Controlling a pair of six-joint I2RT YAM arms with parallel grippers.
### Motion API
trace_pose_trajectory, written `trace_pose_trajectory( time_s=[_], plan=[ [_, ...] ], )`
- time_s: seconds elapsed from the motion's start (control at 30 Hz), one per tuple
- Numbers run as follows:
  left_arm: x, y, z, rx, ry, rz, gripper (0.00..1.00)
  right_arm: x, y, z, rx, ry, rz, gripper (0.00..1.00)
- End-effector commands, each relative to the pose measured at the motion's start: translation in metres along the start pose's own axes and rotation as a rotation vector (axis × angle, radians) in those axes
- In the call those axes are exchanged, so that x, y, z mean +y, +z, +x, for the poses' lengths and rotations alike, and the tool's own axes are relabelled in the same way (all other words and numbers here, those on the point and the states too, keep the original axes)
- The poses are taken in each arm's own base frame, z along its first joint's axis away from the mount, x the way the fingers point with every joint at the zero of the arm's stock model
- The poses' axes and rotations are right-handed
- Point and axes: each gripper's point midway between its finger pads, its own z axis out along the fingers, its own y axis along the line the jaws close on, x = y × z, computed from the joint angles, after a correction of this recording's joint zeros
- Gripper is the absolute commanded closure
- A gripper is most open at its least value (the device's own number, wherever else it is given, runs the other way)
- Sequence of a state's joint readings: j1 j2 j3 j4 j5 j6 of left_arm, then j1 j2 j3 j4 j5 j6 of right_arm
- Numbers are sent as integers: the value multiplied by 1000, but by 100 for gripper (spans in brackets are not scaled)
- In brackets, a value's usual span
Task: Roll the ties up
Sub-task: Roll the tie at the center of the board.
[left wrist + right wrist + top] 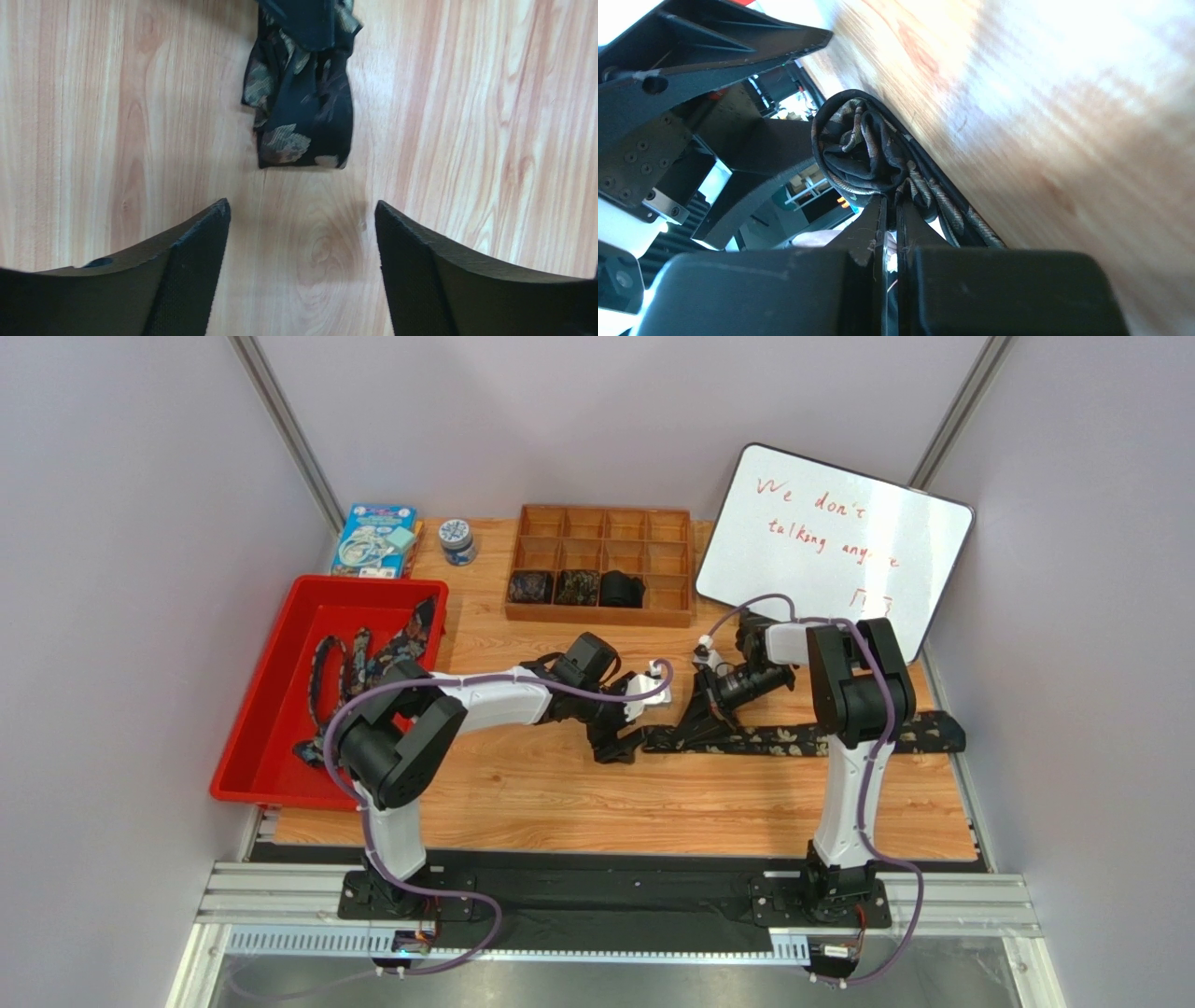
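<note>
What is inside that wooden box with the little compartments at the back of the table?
Three rolled ties sit side by side in the left three compartments of the near row of the wooden box. The other compartments look bare, though the dividers hide parts of their floors.

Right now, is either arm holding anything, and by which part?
Right fingers pinch the tie at the base of its rolled end. Left fingers are open, holding nothing.

pale lilac walls (126, 476) enclose a wooden table (561, 812) under even light.
</note>
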State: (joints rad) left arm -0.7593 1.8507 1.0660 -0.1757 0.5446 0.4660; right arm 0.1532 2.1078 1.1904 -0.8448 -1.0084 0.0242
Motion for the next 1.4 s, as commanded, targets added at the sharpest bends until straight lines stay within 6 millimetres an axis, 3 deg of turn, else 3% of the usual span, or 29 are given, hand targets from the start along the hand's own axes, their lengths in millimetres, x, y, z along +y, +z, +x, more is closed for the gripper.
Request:
trace_pose_trajectory(
  time_s=[0.0, 0.2, 0.4, 0.43, 0.53, 0.63, 0.73, 0.77, 0.9, 1.1, 1.27, 1.37],
  plan=[
    [-3, 13, -18, -105, -9, 27, 18, -69, 11, 13, 57, 143, 195, 100],
    [9, 33, -21, -131, -2, 1, 23, -73, 8, 14, 67, 152, 208, 100],
    [-2, 41, -20, -90, 82, 40, 47, -70, 7, 16, 85, 157, 200, 100],
    [-6, 39, -16, -71, 79, 56, 56, -68, 7, 16, 84, 157, 194, 100],
    [-19, 25, -8, -18, 84, 95, 72, -56, 10, 20, 89, 148, 146, 100],
    [-33, 0, -4, 24, 89, 118, 78, -37, 19, 26, 75, 145, 81, 100],
    [-41, -28, -3, 70, 61, 121, 80, -25, 31, 22, 53, 96, 69, 100],
    [-45, -40, -11, 49, 45, 123, 80, -22, 38, 23, 59, 75, 73, 100],
    [-51, -50, -28, 47, 25, 126, 81, -13, 56, 2, 22, 36, 66, 100],
    [-46, -22, -40, 46, -28, 111, 80, -13, 71, -10, -16, 4, 100, 100],
    [-33, 11, -46, 24, -74, 61, 76, -17, 73, -7, -33, -10, 132, 100],
    [-29, 20, -42, 27, -90, 39, 73, -16, 70, -1, -42, -26, 141, 100]
  ],
)
